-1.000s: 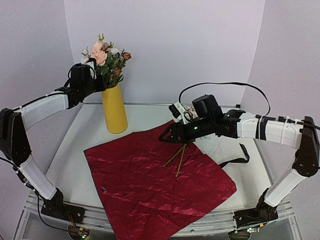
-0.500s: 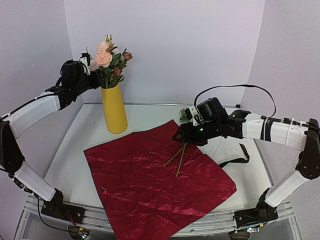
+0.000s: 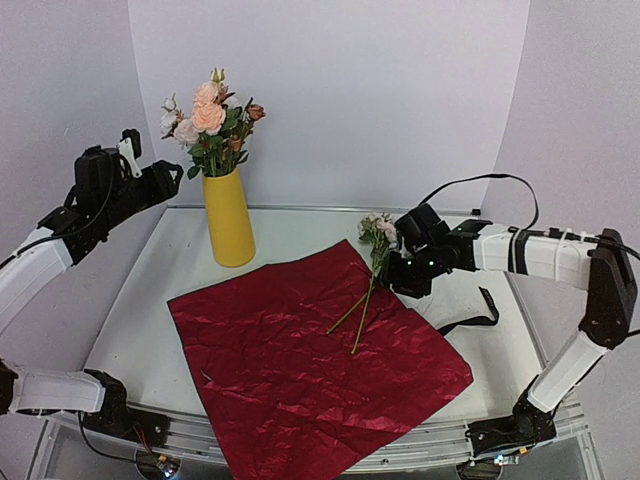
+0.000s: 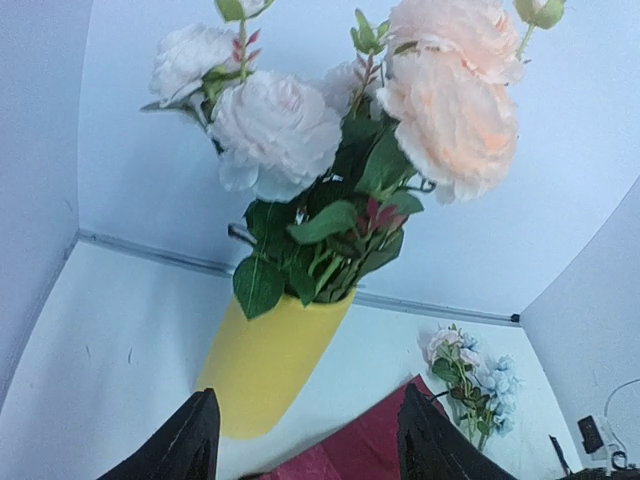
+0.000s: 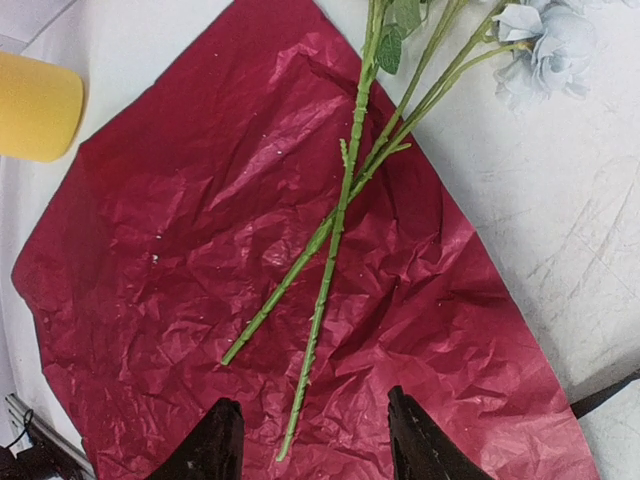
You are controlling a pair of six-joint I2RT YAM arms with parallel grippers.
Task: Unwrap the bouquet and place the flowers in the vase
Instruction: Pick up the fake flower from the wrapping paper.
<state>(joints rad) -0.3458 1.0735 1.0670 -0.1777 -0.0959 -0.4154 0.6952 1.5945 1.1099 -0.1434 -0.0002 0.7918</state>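
Most of the flowers (image 3: 212, 125) stand in the vase (image 3: 229, 220) at the back left, and the paper (image 3: 310, 350) lies spread flat, so the step in hand looks to be picking up the loose stems (image 5: 335, 225). They lie crossed on the paper's right part, with their blooms (image 5: 550, 40) off its edge on the bare table (image 3: 150, 300). The right gripper (image 5: 315, 440) hangs over them with its fingers apart and nothing between them. The left gripper (image 4: 300, 440) is also spread and empty, facing the vase from a little way off. A good grasp probably closes where the stems cross or run side by side, so one pinch takes them all. It should sit nearer the blooms than the cut ends, leaving bare stem free below to go into the vase. The fingers should straddle the stems squarely and come down without pinching the crinkled paper. The vase mouth is narrow and already crowded, so the ends should go into a gap between the leaves.
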